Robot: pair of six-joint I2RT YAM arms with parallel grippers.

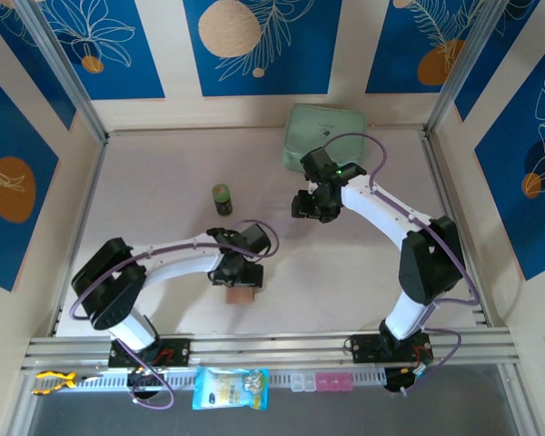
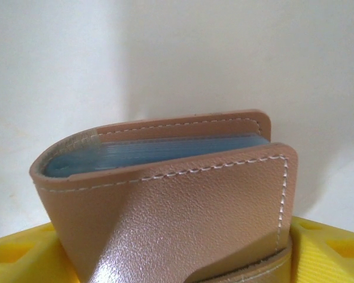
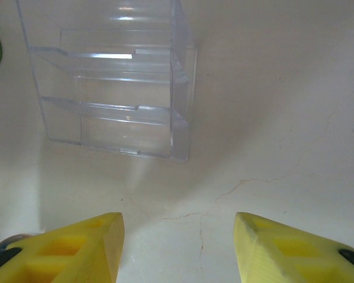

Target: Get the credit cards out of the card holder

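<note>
The left claw is closed on the shut tan wallet, close to the table's near edge, a little left of middle. Bluish plastic sleeves show edge-on inside the wallet. The right claw hangs open over the table's middle, near a clear tray.

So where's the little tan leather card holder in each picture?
Top external: the tan leather-like card holder shows low and left of centre, at the tip of the left gripper.
Left wrist: it is close up, lower middle, between the yellow fingers.
Right wrist: the clear plastic tray sits upper left here.
Shared landmark: the pale table.
</note>
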